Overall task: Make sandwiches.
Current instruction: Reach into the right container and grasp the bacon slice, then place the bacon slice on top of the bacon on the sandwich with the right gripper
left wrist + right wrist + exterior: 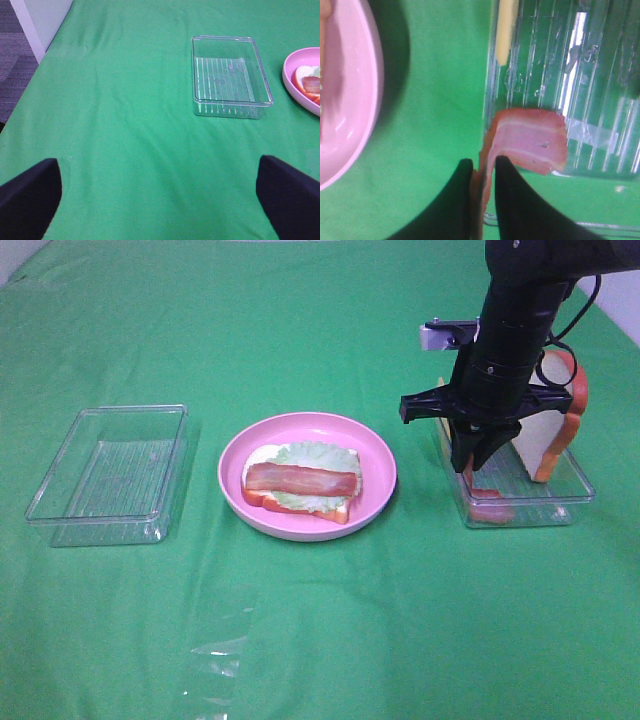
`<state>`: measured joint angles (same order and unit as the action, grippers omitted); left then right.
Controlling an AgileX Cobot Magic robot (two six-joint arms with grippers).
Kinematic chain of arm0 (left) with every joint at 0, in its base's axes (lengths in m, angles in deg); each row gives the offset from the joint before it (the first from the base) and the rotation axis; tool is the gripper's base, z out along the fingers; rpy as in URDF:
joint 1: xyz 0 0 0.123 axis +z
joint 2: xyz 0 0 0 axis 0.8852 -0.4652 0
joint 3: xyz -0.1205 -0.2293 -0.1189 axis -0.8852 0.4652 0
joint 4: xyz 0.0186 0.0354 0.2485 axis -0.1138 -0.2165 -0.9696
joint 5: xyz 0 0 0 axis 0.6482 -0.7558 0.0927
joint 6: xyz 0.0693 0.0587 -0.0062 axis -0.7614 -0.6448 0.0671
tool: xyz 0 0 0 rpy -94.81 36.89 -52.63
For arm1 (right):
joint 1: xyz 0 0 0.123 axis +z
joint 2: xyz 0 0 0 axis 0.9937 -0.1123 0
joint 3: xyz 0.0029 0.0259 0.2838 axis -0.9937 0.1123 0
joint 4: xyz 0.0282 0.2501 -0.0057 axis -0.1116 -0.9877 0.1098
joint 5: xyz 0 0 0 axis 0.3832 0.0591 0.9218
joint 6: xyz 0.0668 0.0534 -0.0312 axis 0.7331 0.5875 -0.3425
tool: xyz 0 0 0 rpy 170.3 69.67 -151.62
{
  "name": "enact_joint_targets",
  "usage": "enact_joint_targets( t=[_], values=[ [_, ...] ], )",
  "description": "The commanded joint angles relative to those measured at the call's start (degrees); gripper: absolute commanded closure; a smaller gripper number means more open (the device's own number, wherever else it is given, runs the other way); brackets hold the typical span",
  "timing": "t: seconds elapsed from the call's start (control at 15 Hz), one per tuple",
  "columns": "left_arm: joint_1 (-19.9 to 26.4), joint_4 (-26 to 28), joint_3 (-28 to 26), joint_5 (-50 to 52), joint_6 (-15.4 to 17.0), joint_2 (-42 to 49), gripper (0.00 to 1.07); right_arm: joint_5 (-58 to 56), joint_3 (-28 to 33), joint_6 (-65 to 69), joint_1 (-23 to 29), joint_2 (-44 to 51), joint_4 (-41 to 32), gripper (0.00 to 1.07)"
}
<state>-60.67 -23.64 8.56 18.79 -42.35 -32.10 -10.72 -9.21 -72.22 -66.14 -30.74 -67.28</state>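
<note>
The surface (320, 640) is plain bright green. The plate (385, 465) is pink, bearing white bread (262, 456) with orange-brown crust, pale green lettuce (318, 454) and reddish-brown bacon (300, 480). At nine o'clock the tray (100, 528) is clear with ribbed lines. At three o'clock the fingers (512, 200) are black, the ham slice pink, browner at the edge.

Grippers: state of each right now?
Left gripper: open, nothing between the fingers.
Right gripper: closing on a slice of ham.
</note>
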Motion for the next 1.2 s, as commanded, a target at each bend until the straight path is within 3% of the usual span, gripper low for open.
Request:
enact_joint_targets(
  t=[0.07, 0.47, 0.93, 1.2],
  values=[
    [-0.23, 0.00, 0.11, 0.11, 0.00, 0.74, 0.07, -0.11, -0.17, 0.52, 0.06, -0.29, 0.80, 1.07],
    [-0.23, 0.00, 0.11, 0.11, 0.00, 0.74, 0.07, -2.41, -0.17, -0.40, 0.06, 2.18, 1.26, 1.07],
    [-0.23, 0.00, 0.11, 0.11, 0.00, 0.74, 0.07, -7.39, -0.17, -2.86, 0.06, 13.87, 1.89, 1.07],
    [-0.23, 0.00, 0.11, 0.11, 0.00, 0.74, 0.07, -4.87, -0.17, -3.38, 0.17, 19.25, -3.09, 1.07]
  ],
)
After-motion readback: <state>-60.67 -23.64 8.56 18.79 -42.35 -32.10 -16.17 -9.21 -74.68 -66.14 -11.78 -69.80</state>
